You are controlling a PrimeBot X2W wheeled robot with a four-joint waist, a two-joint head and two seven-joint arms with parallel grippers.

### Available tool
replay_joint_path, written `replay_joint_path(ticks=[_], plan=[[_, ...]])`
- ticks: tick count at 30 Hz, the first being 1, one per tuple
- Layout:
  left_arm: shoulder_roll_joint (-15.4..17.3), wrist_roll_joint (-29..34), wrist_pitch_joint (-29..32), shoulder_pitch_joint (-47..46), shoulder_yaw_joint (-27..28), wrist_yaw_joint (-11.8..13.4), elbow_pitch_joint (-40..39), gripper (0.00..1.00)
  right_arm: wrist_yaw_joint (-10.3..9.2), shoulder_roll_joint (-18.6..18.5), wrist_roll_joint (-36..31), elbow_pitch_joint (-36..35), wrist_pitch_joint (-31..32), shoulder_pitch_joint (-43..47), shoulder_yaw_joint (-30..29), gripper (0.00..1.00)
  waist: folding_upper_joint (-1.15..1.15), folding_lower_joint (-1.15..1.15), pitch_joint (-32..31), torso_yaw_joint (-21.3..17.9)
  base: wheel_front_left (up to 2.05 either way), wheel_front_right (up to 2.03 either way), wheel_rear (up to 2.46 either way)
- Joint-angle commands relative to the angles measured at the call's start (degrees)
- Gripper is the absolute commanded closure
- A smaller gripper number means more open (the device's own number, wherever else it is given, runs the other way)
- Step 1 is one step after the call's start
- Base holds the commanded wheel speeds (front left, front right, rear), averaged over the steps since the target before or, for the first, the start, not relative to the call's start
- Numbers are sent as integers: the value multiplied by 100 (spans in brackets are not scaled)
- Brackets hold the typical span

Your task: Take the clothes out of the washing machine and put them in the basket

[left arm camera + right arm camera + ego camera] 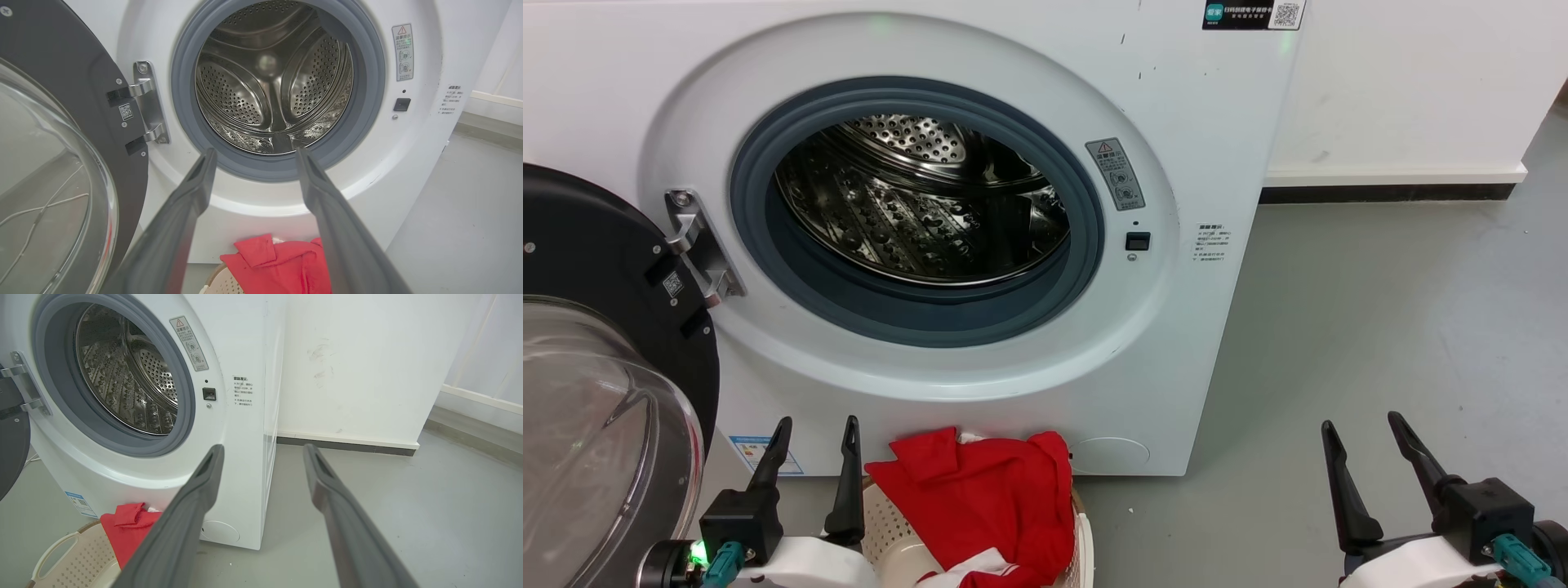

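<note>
Red clothes (pixel 988 498) heaped in basket (pixel 890 523) at washing machine (pixel 980 384) front, below its porthole (pixel 915 322). Door (pixel 605 269) open at machine's left. Left gripper (pixel 818 420) just beside basket, right gripper (pixel 1361 420) past machine's right corner. Both spread, empty.

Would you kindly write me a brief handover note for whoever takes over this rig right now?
Left gripper: open, empty, by the basket.
Right gripper: open, empty, over the floor right of the washer.
Clothes: red, piled in the basket before the washer.
Drum: no clothes visible; door open.
Done: unloading, it seems.
Left: probably nothing.
</note>
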Motion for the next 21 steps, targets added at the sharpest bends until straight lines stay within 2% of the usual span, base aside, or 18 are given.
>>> replay_joint_path(ticks=[1, 16, 17, 21], plan=[[22, -24, -10, -24, -1, -2, 11, 0, -4, 5, 25, -9, -23, 18, 11, 0, 0, 0, 5, -1, 0, 0, 0], [68, -87, 18, -9, -34, 70, -21, 0, -4, 5, 73, 32, -59, -20, 34, 0, 0, 0, 34, -13, 0, 0, 0], [56, -71, 27, -2, -39, 56, -5, 100, 0, 0, 47, 29, -51, -2, 32, 100, 0, 0, 34, -13, 0, 0, 0], [8, -215, 78, 35, -25, 39, 188, 100, 1, 1, 189, 173, -54, 40, 55, 100, 0, 0, 38, -13, 0, 0, 0]])
